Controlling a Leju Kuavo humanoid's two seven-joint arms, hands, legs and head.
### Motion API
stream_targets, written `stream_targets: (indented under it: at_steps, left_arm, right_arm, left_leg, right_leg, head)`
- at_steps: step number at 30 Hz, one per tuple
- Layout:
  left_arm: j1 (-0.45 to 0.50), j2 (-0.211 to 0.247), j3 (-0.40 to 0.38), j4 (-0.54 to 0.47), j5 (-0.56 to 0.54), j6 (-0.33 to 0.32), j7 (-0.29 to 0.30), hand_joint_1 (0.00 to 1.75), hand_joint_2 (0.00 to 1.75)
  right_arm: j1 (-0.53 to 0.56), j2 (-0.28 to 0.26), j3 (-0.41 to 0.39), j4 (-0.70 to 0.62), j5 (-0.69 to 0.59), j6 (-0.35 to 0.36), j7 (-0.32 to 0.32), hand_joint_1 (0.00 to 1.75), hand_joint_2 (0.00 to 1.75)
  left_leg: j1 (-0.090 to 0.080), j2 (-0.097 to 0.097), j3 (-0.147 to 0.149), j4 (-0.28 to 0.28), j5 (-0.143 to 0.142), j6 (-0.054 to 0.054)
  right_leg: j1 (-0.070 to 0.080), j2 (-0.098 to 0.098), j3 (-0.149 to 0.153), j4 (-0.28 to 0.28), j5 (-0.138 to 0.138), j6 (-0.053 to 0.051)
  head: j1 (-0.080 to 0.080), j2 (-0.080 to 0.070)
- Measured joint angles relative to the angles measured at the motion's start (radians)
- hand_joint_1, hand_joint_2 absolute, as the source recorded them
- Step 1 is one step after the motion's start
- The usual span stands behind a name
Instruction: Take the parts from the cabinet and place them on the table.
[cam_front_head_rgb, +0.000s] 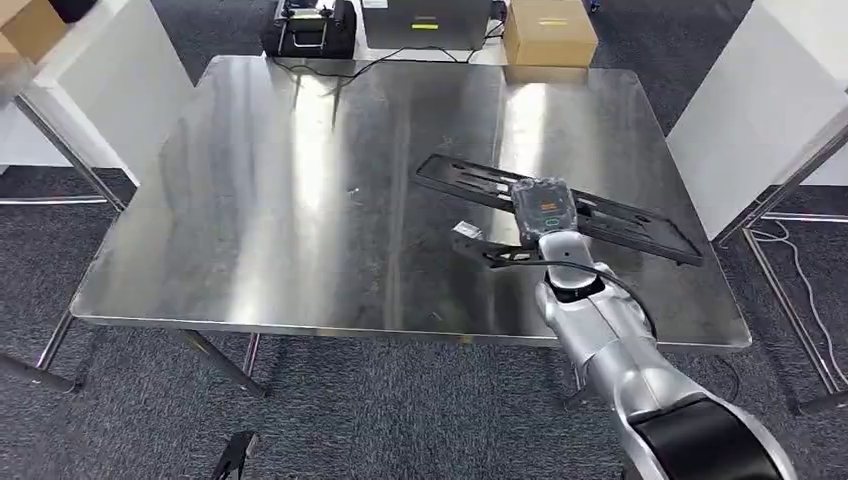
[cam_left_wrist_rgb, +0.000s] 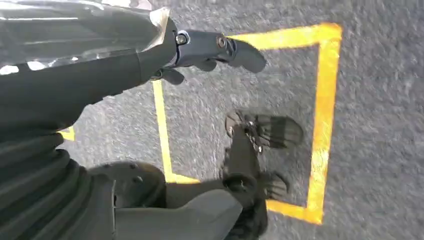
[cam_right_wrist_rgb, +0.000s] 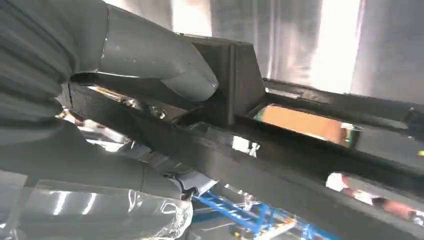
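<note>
A long flat black part (cam_front_head_rgb: 640, 222) with cut-out openings lies slantwise over the right half of the steel table (cam_front_head_rgb: 300, 200). My right hand (cam_front_head_rgb: 543, 208) grips it near its middle, reaching in from the near right edge. In the right wrist view the grey thumb (cam_right_wrist_rgb: 165, 60) presses on top of the black part (cam_right_wrist_rgb: 280, 150) and the fingers run beneath it. I cannot tell whether the part touches the tabletop. My left hand (cam_left_wrist_rgb: 210, 50) hangs beside my body above the carpet, holding nothing, its fingers loosely apart.
Beyond the table's far edge stand a cardboard box (cam_front_head_rgb: 550, 32), a black case (cam_front_head_rgb: 310, 30) and a dark device (cam_front_head_rgb: 425, 22). White panels (cam_front_head_rgb: 760, 110) flank both sides. A small silvery patch shows on my right hand. Yellow floor tape (cam_left_wrist_rgb: 322, 115) marks the carpet.
</note>
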Motion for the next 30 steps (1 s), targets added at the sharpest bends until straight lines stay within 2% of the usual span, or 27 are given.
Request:
stream_targets:
  at_steps: [1, 3, 7, 13, 23, 26, 28, 30]
  left_arm:
    - [-0.001, 0.002, 0.0, 0.0, 0.0, 0.002, 0.006, 0.0, 1.75]
    - [0.0, 0.005, 0.001, 0.0, 0.007, 0.006, 0.01, 0.0, 1.75]
    - [0.003, 0.005, 0.006, 0.0, 0.021, -0.004, -0.008, 0.0, 1.75]
    - [0.007, 0.005, 0.024, 0.0, 0.029, 0.006, -0.017, 0.0, 1.75]
    - [0.009, 0.005, 0.029, 0.0, 0.028, 0.008, -0.018, 0.0, 1.75]
    - [0.009, 0.005, 0.03, 0.0, 0.023, 0.006, -0.017, 0.0, 1.75]
    - [0.01, 0.005, 0.034, 0.0, 0.023, 0.007, -0.017, 0.0, 1.75]
    - [0.01, 0.005, 0.046, 0.0, 0.024, 0.009, -0.017, 0.0, 1.75]
  right_arm:
    - [0.001, 0.003, 0.0, 0.002, 0.0, 0.0, -0.005, 0.0, 0.0]
    - [0.001, 0.013, 0.001, 0.005, 0.0, 0.0, -0.009, 0.0, 0.0]
    - [-0.003, 0.032, 0.003, 0.012, 0.0, 0.0, -0.016, 0.0, 0.0]
    - [-0.004, 0.05, -0.007, 0.018, -0.01, 0.0, -0.029, 0.0, 0.0]
    - [-0.004, 0.053, -0.021, 0.021, -0.002, 0.0, -0.031, 0.0, 0.0]
    - [-0.004, 0.053, -0.037, 0.02, -0.002, -0.011, -0.065, 0.0, 0.0]
    - [-0.001, 0.056, -0.057, 0.011, -0.024, -0.009, -0.114, 0.0, 0.0]
    - [0.014, 0.063, -0.094, -0.02, -0.087, 0.048, -0.187, 0.0, 0.0]
  left_leg:
    - [-0.002, -0.001, 0.0, 0.0, -0.001, 0.001]
    - [-0.005, -0.001, 0.0, 0.0, -0.003, 0.011]
    - [-0.005, -0.001, 0.0, 0.0, -0.004, 0.017]
    - [-0.007, -0.001, 0.001, 0.0, -0.002, 0.02]
    - [-0.004, 0.0, 0.002, 0.0, -0.002, 0.021]
    - [-0.004, 0.0, 0.002, 0.0, -0.002, 0.021]
    - [-0.004, 0.0, 0.002, 0.0, -0.002, 0.021]
    - [-0.004, 0.001, 0.002, 0.0, -0.002, 0.021]
  right_leg:
    - [-0.002, -0.002, 0.002, -0.003, 0.0, 0.0]
    - [-0.003, -0.003, 0.005, -0.008, 0.0, 0.0]
    - [-0.003, -0.003, 0.008, -0.014, 0.003, 0.006]
    - [-0.004, -0.003, 0.008, -0.015, 0.006, 0.011]
    - [-0.001, -0.003, 0.008, -0.015, 0.006, 0.011]
    - [-0.001, -0.003, 0.008, -0.015, 0.006, 0.011]
    - [-0.001, -0.003, 0.008, -0.015, 0.006, 0.011]
    - [-0.001, -0.003, 0.008, -0.015, 0.006, 0.011]
  head:
    - [-0.001, 0.0]
    - [-0.001, 0.0]
    - [0.0, 0.0]
    - [-0.001, 0.0]
    - [-0.001, 0.0]
    - [-0.001, 0.0]
    - [0.0, 0.0]
    - [-0.001, 0.0]
